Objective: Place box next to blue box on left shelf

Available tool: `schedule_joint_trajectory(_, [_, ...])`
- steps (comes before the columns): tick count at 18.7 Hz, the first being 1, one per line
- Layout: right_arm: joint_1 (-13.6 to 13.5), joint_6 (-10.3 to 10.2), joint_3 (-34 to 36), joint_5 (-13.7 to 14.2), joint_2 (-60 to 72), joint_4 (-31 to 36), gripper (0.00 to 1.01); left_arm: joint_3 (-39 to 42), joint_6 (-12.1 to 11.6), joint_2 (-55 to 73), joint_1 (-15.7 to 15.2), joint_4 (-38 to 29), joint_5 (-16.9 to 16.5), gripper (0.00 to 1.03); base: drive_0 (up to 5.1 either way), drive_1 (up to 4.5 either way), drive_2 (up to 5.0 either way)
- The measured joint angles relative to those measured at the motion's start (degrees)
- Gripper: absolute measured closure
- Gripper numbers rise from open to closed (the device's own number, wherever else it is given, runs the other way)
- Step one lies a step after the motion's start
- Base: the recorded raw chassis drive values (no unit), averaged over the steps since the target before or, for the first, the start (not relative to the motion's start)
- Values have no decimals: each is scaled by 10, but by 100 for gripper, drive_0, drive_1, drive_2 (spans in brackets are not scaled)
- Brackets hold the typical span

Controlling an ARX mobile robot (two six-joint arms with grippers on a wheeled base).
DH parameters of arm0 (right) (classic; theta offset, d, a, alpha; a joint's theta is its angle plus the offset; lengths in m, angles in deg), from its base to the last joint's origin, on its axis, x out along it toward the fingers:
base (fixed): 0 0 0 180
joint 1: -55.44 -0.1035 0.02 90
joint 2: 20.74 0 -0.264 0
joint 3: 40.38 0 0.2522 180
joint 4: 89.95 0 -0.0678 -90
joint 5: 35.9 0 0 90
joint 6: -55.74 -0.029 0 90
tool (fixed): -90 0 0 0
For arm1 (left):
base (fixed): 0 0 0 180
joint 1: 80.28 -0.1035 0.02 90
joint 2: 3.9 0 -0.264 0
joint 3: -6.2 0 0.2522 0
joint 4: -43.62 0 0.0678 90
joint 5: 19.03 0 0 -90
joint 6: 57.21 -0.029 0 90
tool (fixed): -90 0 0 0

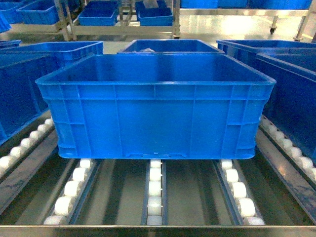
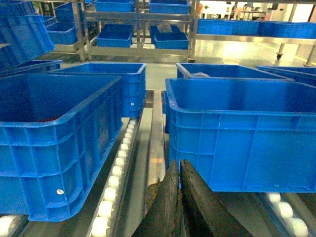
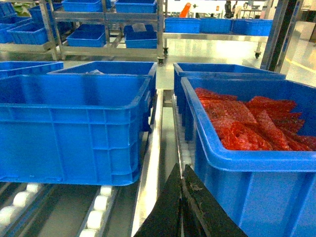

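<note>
The box (image 1: 155, 106), a large bright blue open-top crate, sits across the white roller tracks of the left shelf (image 1: 118, 197), filling the middle of the head view. Another blue box (image 1: 22, 91) stands in the lane to its left, with a narrow gap between them. In the left wrist view my left gripper (image 2: 178, 163) is shut and empty, low in that gap, with the box (image 2: 242, 133) on its right and the blue box (image 2: 49, 148) on its left. My right gripper (image 3: 181, 168) is shut and empty beside the box's (image 3: 74, 128) right wall. Neither gripper shows in the head view.
A blue crate holding red bags (image 3: 252, 123) stands close on the right of my right gripper. More blue crates (image 1: 170, 46) sit behind the box on the same rollers. Steel racks with further crates (image 2: 116, 34) line the far side of the aisle.
</note>
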Motion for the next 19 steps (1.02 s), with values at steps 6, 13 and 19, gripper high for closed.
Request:
schedule_joint_trajectory(6, [0,0,0,0,-56,-56,100,0,0,-53,0,55,0,101,0,0,0])
schedule_joint_trajectory(13, [0,0,-1,0,-174,-170,100,-3,-1,-164,0,164,2,101,0,0,0])
schedule_joint_trajectory(19, [0,1,0,0,-174,-181,98,0,-1,-164,0,175,0,98,0,0,0])
